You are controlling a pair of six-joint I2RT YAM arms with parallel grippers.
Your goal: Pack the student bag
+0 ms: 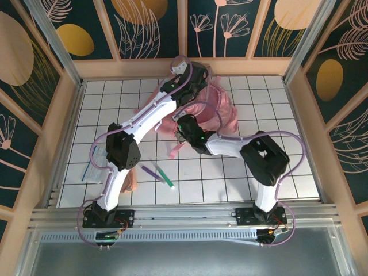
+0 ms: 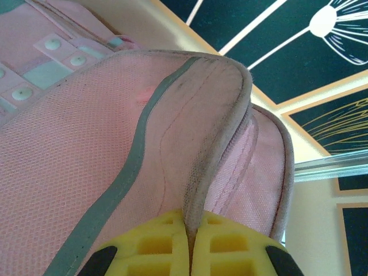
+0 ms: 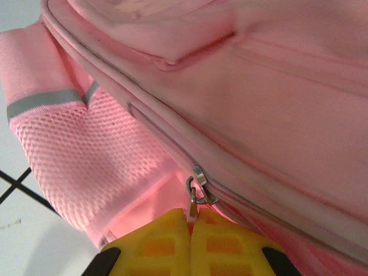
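Pink fabric student bag [image 1: 210, 106] lies slumped at far centre of a white tiled table [image 1: 276, 115], well beyond both arm bases. Both arms reach fwd onto it, so its exact outline is part-hidden.

Right gripper [image 3: 192, 224]: yellow fingers pinched tight on the small metal zip pull [image 3: 195, 190], at the bag's near-left side. Key relation: in the right wrist view the zip track runs diagonally from upper left, through the slider right at the fingertips, and on to lower right. Any pull prob. has to follow that line, not cut across it. Which stretch of zip is open, can't tell.

Left gripper [image 2: 190, 236]: yellow fingers clamped on a padded, grey-trimmed edge of the bag, at the middle of the far end near the back wall. Likely job: bracing the fabric so the zip can slide. The two grips sit on different sides of the bag, near-left vs. far.

Other things: purple pen [image 1: 150, 171] & green pen [image 1: 165, 176] lie side by side on the tiles, near edge, between the arm bases but closer to the left one. Clear bluish flat packet [image 1: 95, 164] sits at far left of the table. Loose pink strap [image 1: 175, 150] trails toward the pens. None of these blocks the zip; the bunched pink mesh beside the slider might snag it.
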